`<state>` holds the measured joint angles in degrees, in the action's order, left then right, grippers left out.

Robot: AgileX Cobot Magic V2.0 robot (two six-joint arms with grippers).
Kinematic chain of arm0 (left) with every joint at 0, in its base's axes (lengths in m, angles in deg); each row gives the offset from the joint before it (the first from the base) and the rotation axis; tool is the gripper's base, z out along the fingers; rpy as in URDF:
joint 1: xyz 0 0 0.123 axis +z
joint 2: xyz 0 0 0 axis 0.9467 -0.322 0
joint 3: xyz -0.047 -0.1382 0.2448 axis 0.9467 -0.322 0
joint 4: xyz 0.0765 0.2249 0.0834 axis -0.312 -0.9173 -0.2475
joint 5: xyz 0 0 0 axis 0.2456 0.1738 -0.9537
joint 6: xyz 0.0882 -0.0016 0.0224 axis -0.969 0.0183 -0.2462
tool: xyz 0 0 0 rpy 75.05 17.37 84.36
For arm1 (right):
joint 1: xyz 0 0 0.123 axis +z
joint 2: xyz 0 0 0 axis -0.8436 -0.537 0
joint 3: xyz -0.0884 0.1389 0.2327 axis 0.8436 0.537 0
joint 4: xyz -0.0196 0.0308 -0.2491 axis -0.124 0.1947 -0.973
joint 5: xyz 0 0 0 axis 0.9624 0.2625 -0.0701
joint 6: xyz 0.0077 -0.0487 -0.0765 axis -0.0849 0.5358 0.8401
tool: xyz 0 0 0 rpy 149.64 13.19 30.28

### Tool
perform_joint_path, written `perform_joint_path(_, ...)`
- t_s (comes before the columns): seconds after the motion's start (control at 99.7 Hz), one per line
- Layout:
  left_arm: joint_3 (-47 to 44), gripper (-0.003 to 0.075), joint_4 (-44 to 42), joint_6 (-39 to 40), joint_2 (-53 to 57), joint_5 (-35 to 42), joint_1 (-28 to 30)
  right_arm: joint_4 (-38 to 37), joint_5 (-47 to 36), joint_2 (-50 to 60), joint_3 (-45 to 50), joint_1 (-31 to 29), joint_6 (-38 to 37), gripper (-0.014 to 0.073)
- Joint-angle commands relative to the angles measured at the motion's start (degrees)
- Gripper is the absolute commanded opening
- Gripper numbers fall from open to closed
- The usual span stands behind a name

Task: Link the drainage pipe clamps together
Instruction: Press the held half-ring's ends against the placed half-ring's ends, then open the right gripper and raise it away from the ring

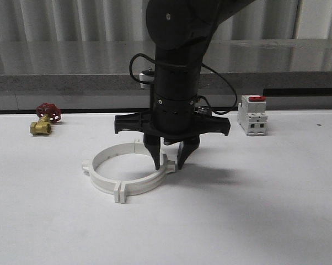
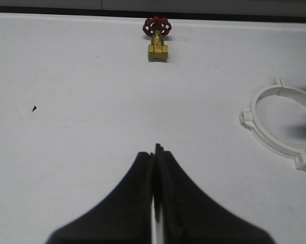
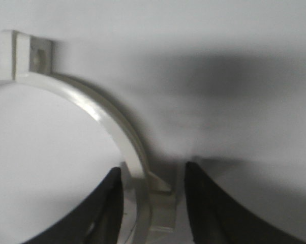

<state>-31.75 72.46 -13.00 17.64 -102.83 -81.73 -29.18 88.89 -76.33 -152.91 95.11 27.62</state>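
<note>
The two white drainage pipe clamps (image 1: 137, 186) lie on the white table as one ring, their end tabs meeting at the back and at the front. My right gripper (image 1: 169, 165) points straight down at the ring's right side. It is open, one finger inside the ring and one outside. In the right wrist view the gripper (image 3: 153, 169) straddles the band (image 3: 107, 119) and its small side tab without clearly touching them. My left gripper (image 2: 154, 150) is shut on nothing above bare table, and the ring (image 2: 269, 144) lies off to its side.
A brass valve with a red handwheel (image 1: 44, 118) (image 2: 158, 38) sits at the back left. A white breaker with a red top (image 1: 252, 114) stands at the back right. A grey ledge runs along the table's far edge.
</note>
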Motion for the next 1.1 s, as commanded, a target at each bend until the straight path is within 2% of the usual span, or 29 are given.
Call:
perform_joint_path(0.0,1.5,-0.0020,-0.3,0.2,-0.1,3.8,0.3,-0.4,-1.6,3.3,-1.8,0.0,-0.1,0.0414)
perform_joint_path(0.07,1.5,-0.0020,-0.3,0.2,-0.1,3.8,0.3,-0.1,-1.8,3.3,-1.8,0.0,-0.1,0.0442)
perform_joint_path(0.361,1.5,-0.0020,-0.3,0.2,-0.1,3.8,0.3,0.3,-4.5,4.7,-1.8,-0.8,0.0,0.0444)
perform_joint_path(0.562,1.5,-0.0020,-0.3,0.2,-0.1,3.8,0.3,0.2,-4.4,9.3,-1.6,-3.2,6.8,0.0444)
perform_joint_path(0.863,1.5,-0.0020,-0.3,0.2,-0.1,3.8,0.3,0.2,-0.9,18.4,-0.8,-10.5,19.2,0.0444)
perform_joint_path(1.094,1.5,-0.0020,-0.3,0.2,-0.1,3.8,0.3,0.3,-3.0,29.1,10.2,-19.2,24.0,0.0444)
